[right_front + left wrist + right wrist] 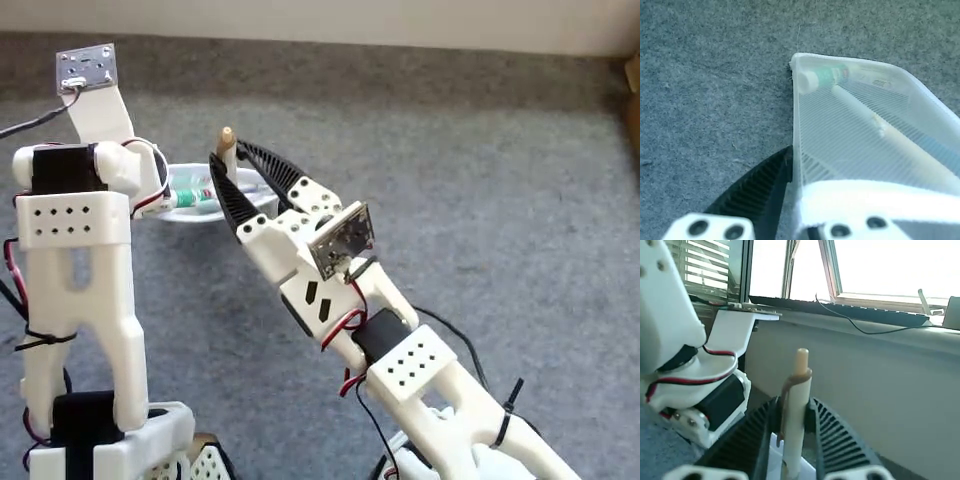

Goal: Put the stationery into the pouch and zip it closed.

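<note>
Clamped in my right claw (792, 440), the pen (799, 390) stands upright, its lower end at the mesh pouch (850, 150); my left claw (790, 175) pinches its left edge.

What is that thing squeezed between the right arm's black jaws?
A cream pen, standing upright. The right gripper has its jaws shut on it, seen closest in the right wrist view; the high view shows its tip near the pouch.

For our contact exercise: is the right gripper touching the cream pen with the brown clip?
Touching. The right wrist view shows the cream pen pinched upright between the right gripper's black ribbed fingers.
</note>
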Motion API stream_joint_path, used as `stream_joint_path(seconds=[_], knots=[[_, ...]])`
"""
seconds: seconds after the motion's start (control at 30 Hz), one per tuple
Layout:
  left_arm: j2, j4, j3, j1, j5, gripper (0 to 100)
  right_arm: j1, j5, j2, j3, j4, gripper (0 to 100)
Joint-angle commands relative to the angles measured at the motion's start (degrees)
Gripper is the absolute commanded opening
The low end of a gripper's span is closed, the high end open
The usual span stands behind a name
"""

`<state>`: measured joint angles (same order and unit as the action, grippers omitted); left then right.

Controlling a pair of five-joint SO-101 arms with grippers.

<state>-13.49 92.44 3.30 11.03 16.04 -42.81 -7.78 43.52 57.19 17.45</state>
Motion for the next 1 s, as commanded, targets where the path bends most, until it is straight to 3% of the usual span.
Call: stream_joint_path(seconds=[0.0, 0.2, 0.4, 0.8, 0.97], knots=[[-0.8, -0.6, -0.4, 0.6, -0.5, 1, 0.5, -0.3, 0.4, -1.0, -9.0, 0.5], [-0.7, -0.9, -0.4, 0.6, -0.5, 1, 0.4, -0.3, 5.4, -3.7, -22.4, 0.5], [-0.7, -0.9, -0.4, 0.6, -0.5, 1, 0.4, 5.7, 6.6, -8.4, -32.4, 0.6], [-0.6, -0.5, -0.4, 0.6, -0.5, 1, -2.2, 5.8, 6.7, -10.6, -38.3, 0.9], [-0.5, -0.5, -0.4, 0.6, -0.5, 1, -2.3, 6.2, 6.8, -14.7, -45.5, 13.0]])
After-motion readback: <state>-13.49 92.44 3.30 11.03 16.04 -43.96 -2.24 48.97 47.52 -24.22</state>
